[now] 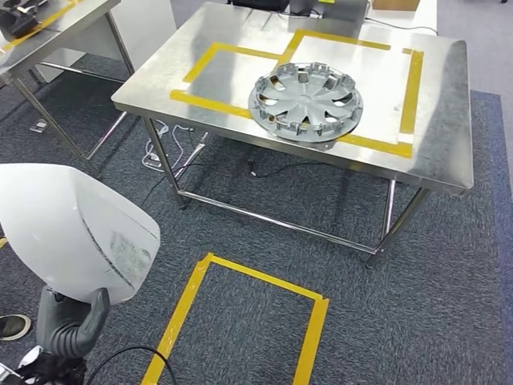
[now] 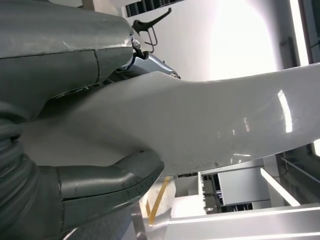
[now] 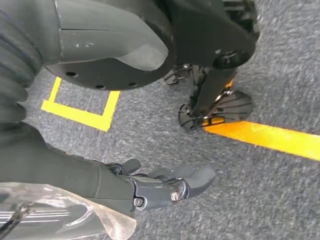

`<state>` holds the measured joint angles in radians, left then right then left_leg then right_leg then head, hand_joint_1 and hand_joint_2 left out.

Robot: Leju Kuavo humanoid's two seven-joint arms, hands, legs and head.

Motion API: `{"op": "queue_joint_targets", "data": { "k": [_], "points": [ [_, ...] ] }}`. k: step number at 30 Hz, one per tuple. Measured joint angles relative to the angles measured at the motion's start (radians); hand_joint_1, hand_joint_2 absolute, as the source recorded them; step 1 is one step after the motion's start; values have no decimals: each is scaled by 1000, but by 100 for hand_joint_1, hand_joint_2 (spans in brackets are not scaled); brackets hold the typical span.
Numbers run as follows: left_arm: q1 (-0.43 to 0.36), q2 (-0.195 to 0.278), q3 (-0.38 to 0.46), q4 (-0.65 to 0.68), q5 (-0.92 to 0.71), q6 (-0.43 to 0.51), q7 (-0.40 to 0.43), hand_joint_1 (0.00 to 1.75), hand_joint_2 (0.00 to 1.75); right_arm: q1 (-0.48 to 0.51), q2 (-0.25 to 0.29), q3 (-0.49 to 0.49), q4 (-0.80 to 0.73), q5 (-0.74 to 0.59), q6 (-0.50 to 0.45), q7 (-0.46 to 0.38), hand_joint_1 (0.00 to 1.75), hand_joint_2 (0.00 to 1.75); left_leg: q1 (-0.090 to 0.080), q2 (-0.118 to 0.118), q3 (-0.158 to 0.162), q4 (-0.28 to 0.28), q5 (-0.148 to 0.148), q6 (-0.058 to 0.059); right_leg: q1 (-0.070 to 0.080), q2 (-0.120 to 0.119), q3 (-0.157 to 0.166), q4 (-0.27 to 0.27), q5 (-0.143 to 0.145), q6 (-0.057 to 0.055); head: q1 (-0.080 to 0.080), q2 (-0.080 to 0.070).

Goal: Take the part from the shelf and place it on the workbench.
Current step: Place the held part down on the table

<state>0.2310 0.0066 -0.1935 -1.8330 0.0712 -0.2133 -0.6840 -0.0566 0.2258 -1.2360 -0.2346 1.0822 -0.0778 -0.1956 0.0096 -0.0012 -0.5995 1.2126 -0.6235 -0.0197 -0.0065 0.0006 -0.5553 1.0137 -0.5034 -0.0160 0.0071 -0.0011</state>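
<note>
My left hand [image 1: 71, 325] holds a white glossy shell-shaped part [image 1: 70, 233] at the lower left of the head view, above the carpet and short of the workbench. In the left wrist view the thumb [image 2: 109, 182] and the fingers [image 2: 68, 50] clamp the white part [image 2: 211, 125] from both sides. The steel workbench [image 1: 447, 120] stands ahead, marked with yellow tape [image 1: 413, 88]. A silver wheel cover [image 1: 306, 102] lies on it inside the tape. My right hand [image 3: 166, 185] hangs over the carpet with its fingers stretched out and nothing in it.
A yellow tape rectangle [image 1: 314, 329] marks the grey carpet in front of the bench. A second steel table [image 1: 58, 28] stands at the far left. Cables [image 1: 163, 152] lie on the floor under the bench. A shoe tip [image 1: 12, 325] shows at the left edge.
</note>
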Motion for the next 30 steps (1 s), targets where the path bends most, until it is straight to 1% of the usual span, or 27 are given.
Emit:
{"op": "queue_joint_targets", "data": {
  "k": [1, 2, 3, 4, 5, 6, 7, 8, 9, 11, 12, 13, 14, 15, 16, 17, 18, 19, 20, 21, 22, 23, 24, 27, 28, 29, 30],
  "points": [
    [1, 0, 0, 1, 0, 0, 0, 175, 175, 0, 0, 0, 0, 0, 0, 2, 0, 175, 1, 0, -41, 60, -11, -2, 0, 1, 7, 0, -6, -1, 0, 0],
    [2, 0, 0, 2, 1, 0, 0, 175, 175, 1, 0, 0, 0, 0, 0, 3, 0, 175, 1, 0, -71, 93, -4, -2, 1, 2, 16, 0, -13, -1, 0, 0],
    [3, 0, 0, 3, 1, 0, 0, 175, 175, 2, 0, 0, 0, 0, 0, 4, 0, 175, 1, 0, -82, 85, 24, -1, 1, 3, 26, 0, -21, 0, 0, 0],
    [3, 0, 0, 4, 2, 0, 0, 175, 175, 2, 0, 0, 0, 0, 0, 5, 0, 175, 1, 0, -77, 43, 71, 1, 1, 5, 39, 0, -29, 1, 0, 0],
    [3, 0, 0, 5, 3, 0, 0, 175, 175, 3, 0, 0, 0, 0, 0, 6, 0, 175, 1, 0, -61, -21, 121, 5, 1, 6, 47, 0, -39, 3, 0, 0],
    [3, 0, 0, 5, 3, 0, 0, 175, 175, 2, 0, 0, 0, 0, 0, 7, 0, 175, -2, 0, -42, -78, 155, 10, 2, 8, 55, 0, -48, 8, 0, 0],
    [3, 0, 0, 5, 3, 0, 0, 175, 175, 1, 0, 0, 0, 0, 0, 8, 0, 175, -4, 0, -24, -126, 168, 14, 3, 8, 57, 0, -56, 14, 0, 0],
    [3, -1, 0, 5, 3, 1, 0, 175, 175, 1, 0, 0, 0, 1, 0, 10, 0, 175, -7, 0, -13, -150, 165, 19, 4, 8, 57, -1, -61, 20, 0, 0],
    [3, -1, 0, 5, 3, 1, 0, 175, 175, 0, 0, 0, 0, 2, 0, 11, 0, 175, -9, -1, -7, -159, 153, 24, 5, 7, 59, -5, -64, 27, 0, 0],
    [5, 0, 0, 5, 3, 1, 0, 175, 175, -2, 0, 0, 0, 3, -1, 14, 0, 175, -7, -3, 4, -175, 148, 34, 4, 4, 66, -11, -69, 37, 1, 0],
    [5, -1, 0, 5, 3, 1, 0, 175, 175, -3, 0, 0, 0, 4, -2, 14, 0, 175, -5, -3, 10, -182, 147, 39, 4, 2, 63, 0, -78, 41, 2, 0],
    [4, -2, 0, 5, 3, 1, 0, 175, 175, -4, 0, 0, 0, 4, -3, 14, 0, 175, -2, -2, 17, -188, 146, 44, 4, 2, 47, 32, -94, 45, 3, 0],
    [4, -3, 0, 5, 3, 0, 0, 175, 175, -5, 0, 0, 0, 4, -4, 14, 0, 175, -1, -1, 22, -191, 143, 49, 3, 2, 15, 85, -115, 48, 3, 0],
    [3, -4, -1, 6, 3, 0, 0, 175, 175, -5, 0, 0, 0, 4, -5, 15, 0, 175, -2, -1, 26, -192, 138, 52, 3, 2, -30, 154, -138, 51, 4, 0],
    [3, -4, -1, 6, 3, -1, 0, 175, 175, -4, 0, 0, 0, 5, -5, 16, 0, 175, -2, 0, 30, -192, 133, 54, 2, 2, -76, 219, -152, 53, 4, 0],
    [3, -5, -2, 6, 3, -1, 0, 175, 175, -2, 0, 0, 0, 5, -6, 17, 0, 175, -2, -1, 36, -192, 126, 55, 2, 2, -113, 260, -148, 54, 3, 0],
    [3, -5, -2, 7, 3, -2, 0, 175, 175, 0, 0, 0, 0, 5, -6, 18, 0, 175, -3, -2, 45, -192, 119, 56, 2, 2, -132, 264, -124, 54, 4, 0],
    [4, -6, -3, 7, 3, -2, 0, 175, 175, 1, 0, 0, 0, 5, -7, 19, 0, 175, -3, -3, 57, -192, 111, 55, 2, 2, -132, 231, -80, 53, 4, 0],
    [3, -7, -3, 8, 3, -2, 0, 175, 175, 1, 0, 0, 0, 5, -7, 19, 0, 175, -3, -3, 71, -192, 102, 53, 2, 2, -117, 167, -27, 50, 4, 0],
    [3, -8, -4, 8, 3, -2, 0, 175, 175, 1, 0, 0, 0, 5, -7, 20, 0, 175, -4, -4, 81, -193, 92, 49, 4, 1, -96, 109, 11, 47, 4, 0],
    [2, -9, -5, 8, 3, -2, 0, 175, 175, 1, 0, 0, 0, 5, -7, 20, 0, 175, -5, -3, 89, -193, 84, 44, 6, 1, -74, 59, 31, 41, 3, 0],
    [2, -10, -6, 8, 3, -2, 0, 175, 175, 0, 0, 0, 0, 5, -8, 20, 0, 175, -5, -3, 92, -194, 78, 39, 9, 1, -58, 30, 35, 36, 2, 0],
    [1, -10, -7, 9, 3, -2, 0, 175, 175, -1, 0, 0, 0, 5, -8, 21, 0, 175, -5, -2, 93, -196, 75, 34, 12, 1, -50, 25, 26, 30, 2, 0],
    [-2, -10, -10, 8, 3, -2, 0, 175, 175, 0, 0, 0, 0, 5, -8, 22, 0, 175, -4, -2, 99, -190, 62, 19, 7, 1, -31, 6, 18, 15, -1, 0],
    [-3, -10, -11, 8, 3, -3, 0, 175, 175, 0, 0, 0, 0, 5, -8, 21, 0, 175, -4, -2, 88, -160, 48, 14, 4, 0, -23, 1, 15, 9, -1, 0],
    [-3, -10, -11, 8, 3, -3, 0, 175, 175, 0, 0, 0, 0, 5, -8, 21, 0, 175, -2, -2, 63, -110, 28, 10, 3, -1, -15, -2, 12, 5, -2, 0],
    [-3, -10, -11, 9, 4, -3, 0, 175, 175, -1, 0, 0, 0, 5, -8, 21, 0, 175, 0, -2, 26, -44, 5, 6, 2, -1, -8, -3, 6, 1, -3, 0]
  ]
}}
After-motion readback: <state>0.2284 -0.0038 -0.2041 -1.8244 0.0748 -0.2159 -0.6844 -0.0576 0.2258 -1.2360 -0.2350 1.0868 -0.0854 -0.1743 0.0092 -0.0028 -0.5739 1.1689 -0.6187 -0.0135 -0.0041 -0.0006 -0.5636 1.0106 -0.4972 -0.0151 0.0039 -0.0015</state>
